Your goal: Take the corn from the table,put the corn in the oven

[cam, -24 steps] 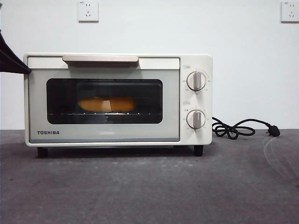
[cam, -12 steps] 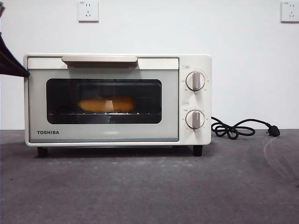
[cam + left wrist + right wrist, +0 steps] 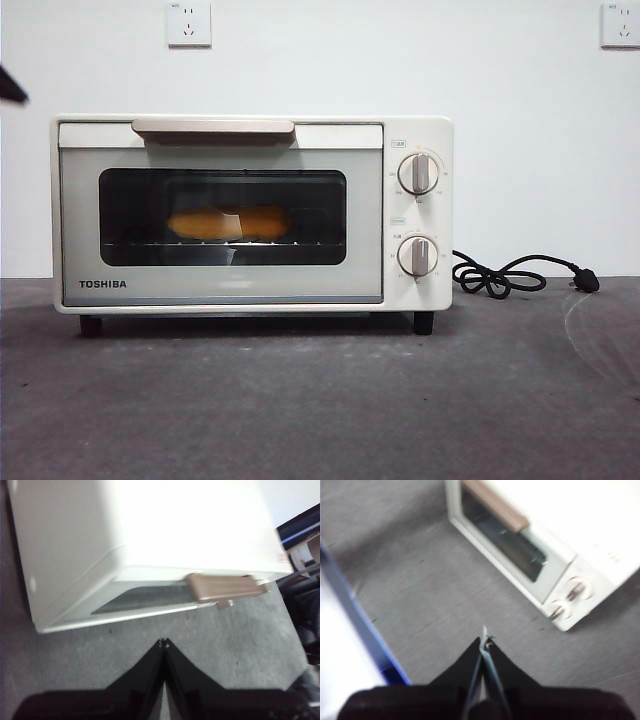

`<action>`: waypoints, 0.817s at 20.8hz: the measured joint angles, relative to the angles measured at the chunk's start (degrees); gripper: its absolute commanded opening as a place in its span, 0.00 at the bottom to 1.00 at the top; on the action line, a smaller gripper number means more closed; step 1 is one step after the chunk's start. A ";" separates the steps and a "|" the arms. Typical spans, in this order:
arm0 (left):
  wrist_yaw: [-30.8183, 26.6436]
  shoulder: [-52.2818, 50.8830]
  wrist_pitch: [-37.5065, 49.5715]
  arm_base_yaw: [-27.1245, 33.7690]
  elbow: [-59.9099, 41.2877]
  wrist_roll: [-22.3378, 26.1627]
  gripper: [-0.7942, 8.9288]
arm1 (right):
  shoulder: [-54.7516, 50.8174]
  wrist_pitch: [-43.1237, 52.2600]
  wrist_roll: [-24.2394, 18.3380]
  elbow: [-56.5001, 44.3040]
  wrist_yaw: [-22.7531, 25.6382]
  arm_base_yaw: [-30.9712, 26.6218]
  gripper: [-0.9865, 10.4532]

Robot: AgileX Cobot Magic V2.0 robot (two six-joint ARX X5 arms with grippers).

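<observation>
Left end effector [image 3: 163, 641], jaws pressed together and empty, has pulled back from the oven [image 3: 252, 213] to a sliver at frame edge; corn [image 3: 229, 223] lies on the rack behind the closed door, so I judge the task done; right end effector [image 3: 484, 641] waits pinched closed.

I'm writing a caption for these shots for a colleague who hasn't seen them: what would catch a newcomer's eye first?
The cream-white oven fills the middle of the front view, its door shut, with the orange corn glowing behind the dark glass on the rack. To its right a black cord coils on the grey table. Both the left gripper and the right gripper hang shut and empty above the table.
</observation>
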 measured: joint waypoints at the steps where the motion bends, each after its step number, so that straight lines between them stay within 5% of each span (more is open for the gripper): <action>1: -0.20 -2.27 -0.13 0.00 0.00 0.07 0.07 | 0.00 0.61 0.00 0.00 0.55 0.00 0.08; 10: -6.91 -22.23 -0.61 0.00 0.04 -3.26 0.07 | 0.15 4.66 -0.15 0.00 7.32 0.00 0.08; 17: -10.38 -30.88 -3.37 0.00 0.31 -4.63 0.07 | 0.37 4.63 -0.15 0.00 7.91 0.00 0.08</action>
